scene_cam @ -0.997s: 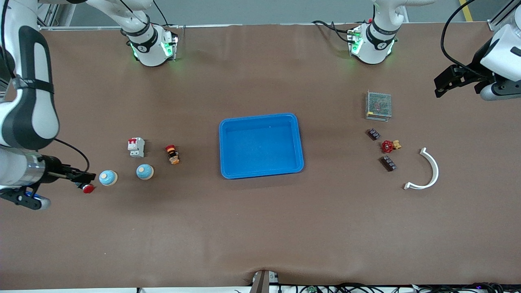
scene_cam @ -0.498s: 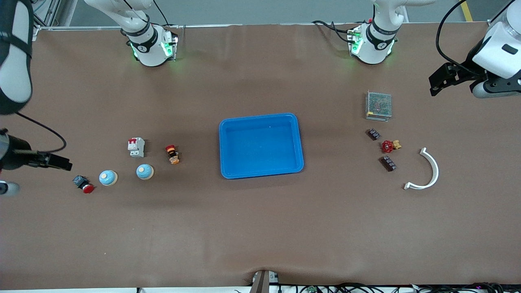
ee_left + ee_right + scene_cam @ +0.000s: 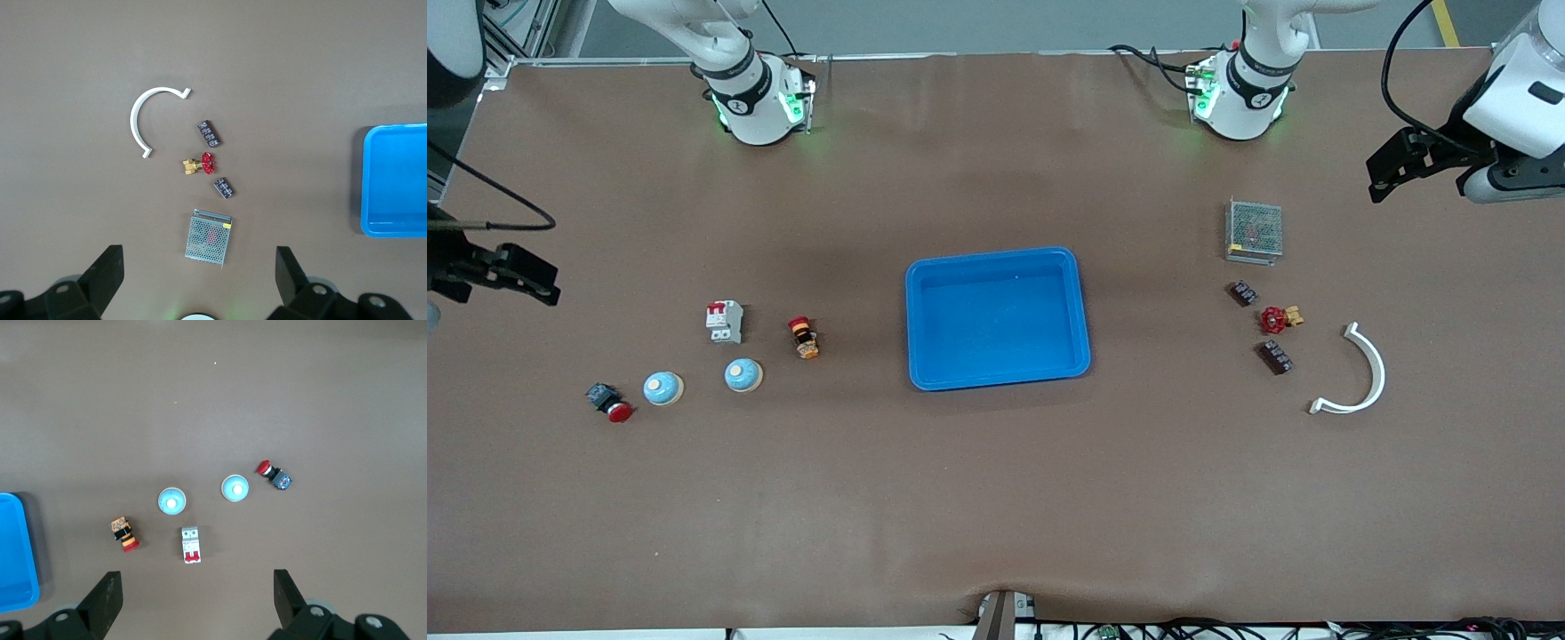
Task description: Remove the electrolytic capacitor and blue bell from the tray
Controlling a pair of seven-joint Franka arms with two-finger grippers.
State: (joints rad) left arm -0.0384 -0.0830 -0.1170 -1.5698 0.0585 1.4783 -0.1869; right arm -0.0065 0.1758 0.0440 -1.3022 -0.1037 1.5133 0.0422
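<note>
Two blue dome bells [image 3: 663, 388] [image 3: 743, 375] stand on the brown table toward the right arm's end; they also show in the right wrist view [image 3: 235, 488] [image 3: 171, 501]. Two small dark capacitors [image 3: 1242, 292] [image 3: 1276, 356] lie toward the left arm's end, also in the left wrist view [image 3: 224, 188] [image 3: 209, 133]. A blue tray [image 3: 996, 320] sits empty mid-table. My right gripper [image 3: 516, 271] is open and empty, high over bare table at its end; its jaws [image 3: 197, 600] stand wide apart. My left gripper [image 3: 1396, 164] is open and empty, high over table beside the mesh box; it also shows in the left wrist view [image 3: 200, 280].
A red push button [image 3: 609, 403], a white circuit breaker [image 3: 725, 321] and an orange-red switch [image 3: 804, 338] lie by the bells. A mesh power supply [image 3: 1254, 230], a red valve [image 3: 1278, 318] and a white curved piece [image 3: 1360, 373] lie by the capacitors.
My right gripper has drawn away from the red push button toward the robots' side of the table, empty. My left gripper has shifted only slightly. No object has moved.
</note>
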